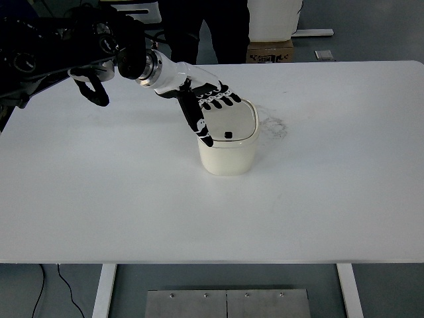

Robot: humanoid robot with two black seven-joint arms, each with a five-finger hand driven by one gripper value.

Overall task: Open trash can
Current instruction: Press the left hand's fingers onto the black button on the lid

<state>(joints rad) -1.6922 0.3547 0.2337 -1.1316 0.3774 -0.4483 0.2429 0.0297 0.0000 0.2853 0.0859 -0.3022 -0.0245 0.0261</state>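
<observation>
Trash can [227, 147] lid under spread robot hand [203, 106].

Small cream trash can [227, 154] with rounded corners, upright on the white table [132, 199], a bit back of center. Lid [228, 123] down, a small black square near its front edge. My left hand [205, 106] lies across the lid's back-left part.

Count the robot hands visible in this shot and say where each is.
1. The left hand reaches in from the upper left, over the trash can at mid-table. The right hand is out of view.
</observation>
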